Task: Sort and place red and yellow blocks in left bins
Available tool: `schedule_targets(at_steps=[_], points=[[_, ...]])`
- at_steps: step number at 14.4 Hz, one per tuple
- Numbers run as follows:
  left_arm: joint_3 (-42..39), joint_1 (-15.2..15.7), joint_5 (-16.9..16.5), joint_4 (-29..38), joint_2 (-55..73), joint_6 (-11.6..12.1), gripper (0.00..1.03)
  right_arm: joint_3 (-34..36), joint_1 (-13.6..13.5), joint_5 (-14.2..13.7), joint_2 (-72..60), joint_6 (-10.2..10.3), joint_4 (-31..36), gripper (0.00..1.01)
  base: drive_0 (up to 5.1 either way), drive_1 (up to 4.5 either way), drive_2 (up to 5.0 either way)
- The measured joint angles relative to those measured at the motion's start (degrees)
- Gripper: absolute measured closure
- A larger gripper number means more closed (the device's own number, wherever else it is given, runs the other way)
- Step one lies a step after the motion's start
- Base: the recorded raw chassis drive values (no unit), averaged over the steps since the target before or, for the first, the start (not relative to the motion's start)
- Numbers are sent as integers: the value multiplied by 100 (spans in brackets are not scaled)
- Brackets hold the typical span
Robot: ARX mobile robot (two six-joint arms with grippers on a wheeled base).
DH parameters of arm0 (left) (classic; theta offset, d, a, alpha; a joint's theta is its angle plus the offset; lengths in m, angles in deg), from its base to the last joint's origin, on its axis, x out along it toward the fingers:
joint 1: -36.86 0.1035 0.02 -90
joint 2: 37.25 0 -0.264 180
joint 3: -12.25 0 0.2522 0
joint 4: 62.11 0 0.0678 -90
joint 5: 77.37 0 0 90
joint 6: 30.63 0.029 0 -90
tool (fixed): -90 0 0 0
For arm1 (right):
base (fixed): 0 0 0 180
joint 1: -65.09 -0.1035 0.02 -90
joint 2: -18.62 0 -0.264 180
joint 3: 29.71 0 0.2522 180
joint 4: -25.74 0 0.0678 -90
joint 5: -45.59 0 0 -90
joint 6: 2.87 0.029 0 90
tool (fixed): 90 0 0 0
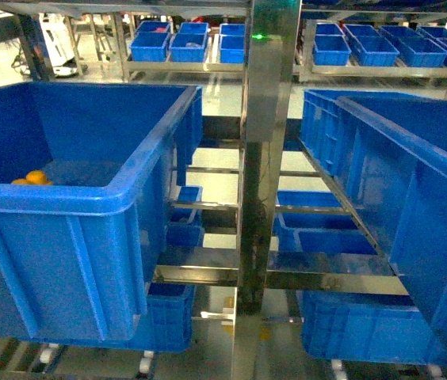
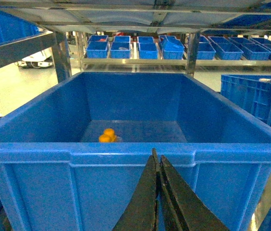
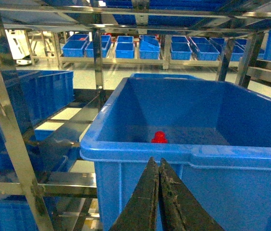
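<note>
Left blue crate: deep, ribbed, thick rolled rim, standing on the steel rack to the left of the upright steel post. On its floor, toward the left of the bin in the wrist view, lies the orange-yellow brick, two round studs up. In the head view only its top shows above the near rim.

Right blue crate: same make, on the rack right of the post. The small red cube sits on its floor close to the near wall, single stud up. The head view does not show the floor of this bin.

Left gripper: dark fingers pressed together, jaws closed on nothing, tips level with the near rim of the left crate, outside the bin.

Right gripper: dark fingers likewise together, empty, tips in front of the near rim of the right crate.

Background: rows of smaller blue bins on far shelving; further blue crates on lower rack levels.
</note>
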Motion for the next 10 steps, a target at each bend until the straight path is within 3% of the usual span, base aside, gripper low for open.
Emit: schedule_targets(at_steps=[2,3,6,10], points=[[0,-2,9,-168,-173,0,101,-4,0,2,848,0,-1069,99,0,0,0],[4,-2,20,-1228,-1080,-7,101,-4,0,-11,968,-2,-1073,99,0,0,0],[2,-7,7,-1226,-1095,-7,101,-4,-7,-4,973,-7,-1032,99,0,0,0],[2,-11,13,-1182,-1095,-13,70,-4,0,-4,973,-13,-1032,66,0,0,0]])
